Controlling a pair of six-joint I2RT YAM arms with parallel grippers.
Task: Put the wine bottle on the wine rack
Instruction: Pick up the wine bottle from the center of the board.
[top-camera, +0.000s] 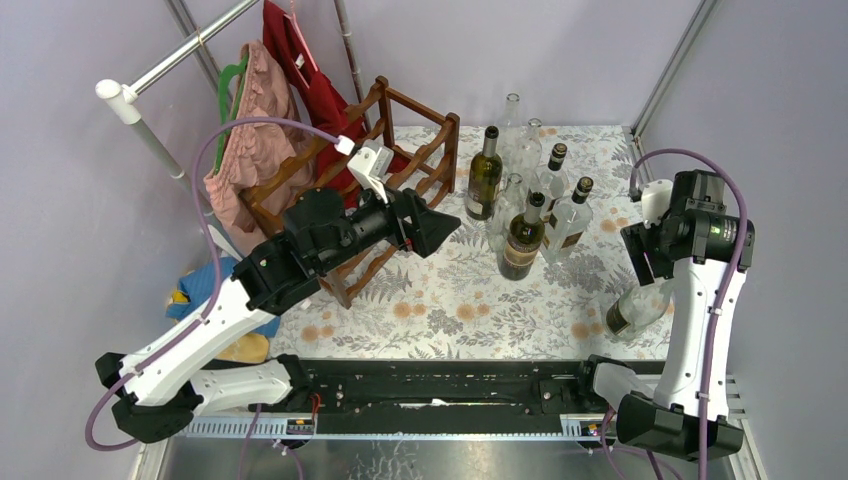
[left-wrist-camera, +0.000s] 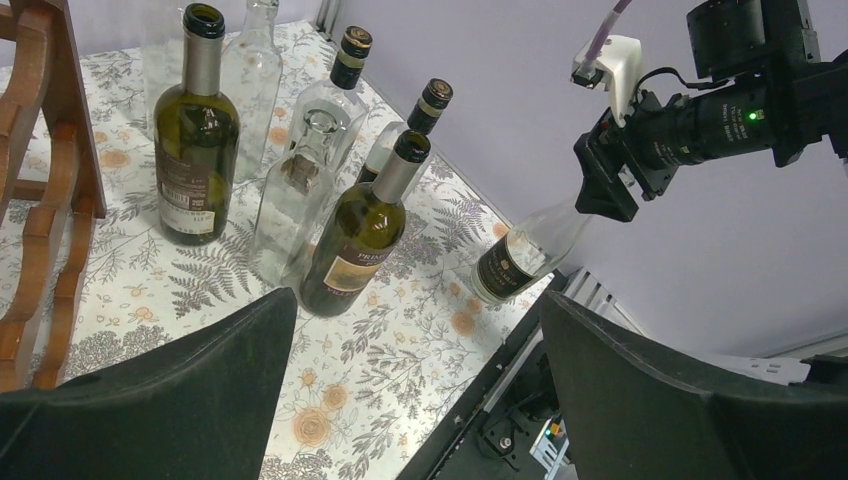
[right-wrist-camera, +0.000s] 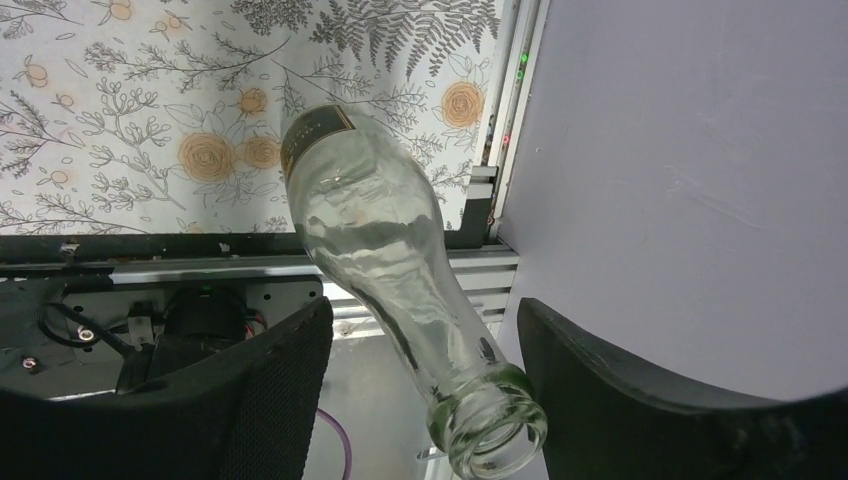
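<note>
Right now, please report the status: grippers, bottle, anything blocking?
Left gripper open, empty. Right gripper open around neck of upright clear bottle, not clamped. Standing bottles and left arm lie between it and wine rack.

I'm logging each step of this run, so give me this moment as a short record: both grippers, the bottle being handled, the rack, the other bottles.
left gripper: open, empty, beside the wine rack
right gripper: jaws open on either side of the clear bottle neck, gap showing on one side
clear bottle: upright, base on the table near its right edge
wine rack: at the table's left, no bottle visible on it
standing bottles: several upright, grouped right of the rack
</note>
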